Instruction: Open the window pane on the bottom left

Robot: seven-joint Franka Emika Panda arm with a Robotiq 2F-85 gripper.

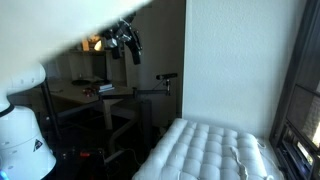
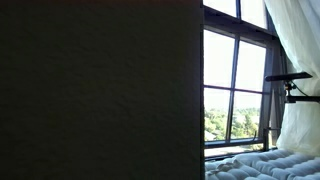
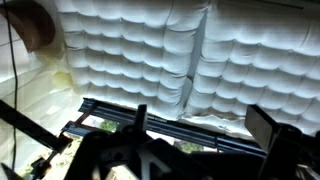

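In the wrist view my gripper (image 3: 203,125) is open and empty, with one dark finger on each side of the picture. Between and below the fingers runs a thin black window frame (image 3: 150,122) with greenery showing through the glass; it is some way off and I do not touch it. In an exterior view the gripper (image 1: 125,40) hangs high up, far from the window (image 1: 296,135) at the right edge. Tall dark-framed panes (image 2: 235,70) show in an exterior view. I cannot tell which part is the small pane there.
A white tufted mattress (image 3: 190,50) (image 1: 205,150) lies between me and the window. A white curtain (image 2: 295,50) hangs beside the panes, with a black mount (image 2: 290,78) in front of it. A desk (image 1: 85,95) stands behind. A dark surface (image 2: 100,90) blocks most of one exterior view.
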